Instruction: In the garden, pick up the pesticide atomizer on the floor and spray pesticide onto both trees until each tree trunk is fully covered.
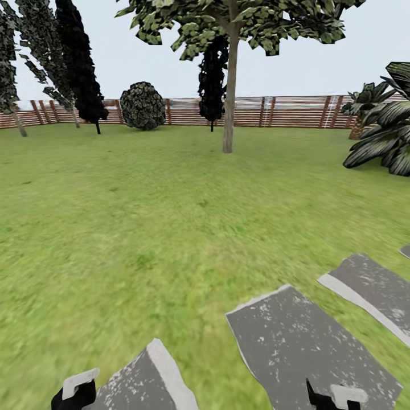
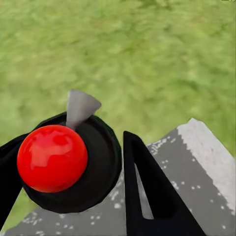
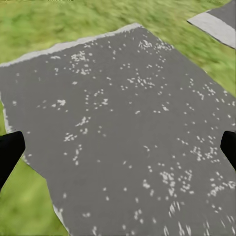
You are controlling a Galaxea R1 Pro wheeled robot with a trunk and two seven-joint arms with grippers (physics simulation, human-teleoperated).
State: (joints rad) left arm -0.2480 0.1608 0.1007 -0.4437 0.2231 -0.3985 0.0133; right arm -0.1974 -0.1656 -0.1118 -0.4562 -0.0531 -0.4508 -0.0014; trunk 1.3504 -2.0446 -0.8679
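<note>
Outdoors, the head view looks across a wide lawn (image 1: 142, 228) to a slatted wooden fence (image 1: 285, 111) at the far side. One tree (image 1: 229, 34) stands far, a little right of centre, its pale trunk (image 1: 228, 108) rising straight from the grass to a leafy crown. Dark conifers (image 1: 80, 62) stand far left, and another stands just behind the trunk. A round bush (image 1: 142, 105) sits by the fence between them. Palm fronds (image 1: 387, 136) reach in at the right edge.

Grey pavers (image 1: 302, 341) lie in the near grass, one at centre-right, one further right and one near left. The tips of both grippers show at the near edge, the left gripper (image 1: 77, 393) over the left paver and the right gripper (image 1: 336, 398) over the centre one.

From the left wrist, the atomizer (image 2: 69, 162) sits between the fingers (image 2: 147, 196): a round black body with a red ball on top and a grey nozzle sticking out toward the grass. The fingers close against its sides, so it is held off the ground above the paver edge. What is inside the atomizer cannot be seen.

From the right wrist, the two fingertips (image 3: 10, 152) sit at opposite edges, spread wide with nothing between them, over a speckled paver (image 3: 123, 123).
</note>
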